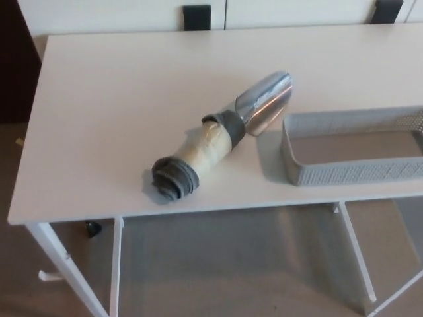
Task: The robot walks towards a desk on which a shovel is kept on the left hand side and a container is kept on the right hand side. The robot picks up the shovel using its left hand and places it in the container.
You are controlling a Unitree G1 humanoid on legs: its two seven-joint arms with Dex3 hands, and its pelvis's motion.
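The shovel lies on the white desk, near its front edge. Its shiny metal scoop points up and to the right. Its thick handle is wrapped in cream tape with grey cloth at both ends. The scoop's tip rests just left of the grey perforated container, which sits at the desk's right front and runs out of the picture on the right. The container looks empty. Neither of my hands shows in the head view.
White cabinet fronts with two dark handles stand behind the desk. White desk legs and a crossbar show below, with a small dark object on the brown floor under the left side.
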